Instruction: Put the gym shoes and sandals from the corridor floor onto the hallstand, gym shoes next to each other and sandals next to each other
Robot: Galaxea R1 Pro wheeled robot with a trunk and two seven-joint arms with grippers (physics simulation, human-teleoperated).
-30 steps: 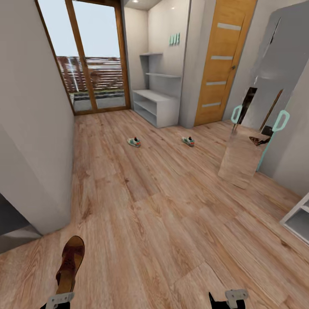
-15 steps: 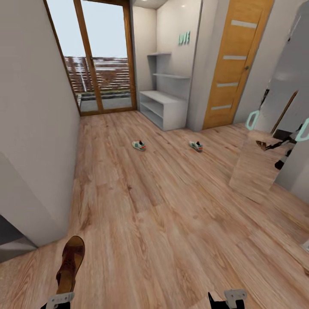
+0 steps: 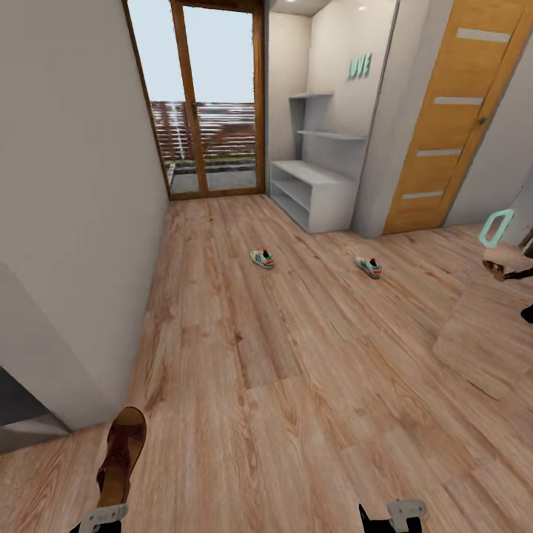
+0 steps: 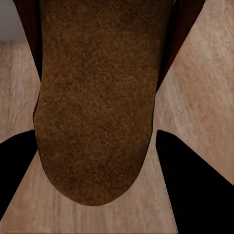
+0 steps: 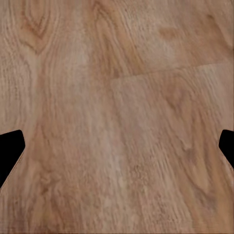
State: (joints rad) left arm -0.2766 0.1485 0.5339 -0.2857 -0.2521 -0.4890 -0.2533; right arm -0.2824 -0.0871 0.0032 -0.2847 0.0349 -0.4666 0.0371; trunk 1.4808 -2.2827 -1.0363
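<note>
My left gripper (image 3: 102,516) at the bottom left of the head view is shut on a brown sandal (image 3: 122,451) that points forward above the corridor floor (image 3: 281,385). In the left wrist view the sandal (image 4: 97,97) sits between the black fingers (image 4: 195,185). Low at the head view's bottom right, my right gripper (image 3: 396,514) is open, and its wrist view has bare planks (image 5: 117,97) between the fingertips (image 5: 9,146). Two gym shoes lie apart on the floor far ahead, one on the left (image 3: 261,258) and one on the right (image 3: 368,267). Behind them stands the light-grey hallstand (image 3: 314,189).
A grey wall (image 3: 74,222) runs along the left, with a dark recess (image 3: 22,407) low down. A glass door (image 3: 211,104) closes the far end. An orange door (image 3: 451,126) is beside the hallstand. A mirrored panel (image 3: 496,326) lines the right side.
The whole head view has shifted, so the camera has turned; shoes, hallstand and doors sit further right in the picture. Both grippers keep their places, the left still holding the sandal.
</note>
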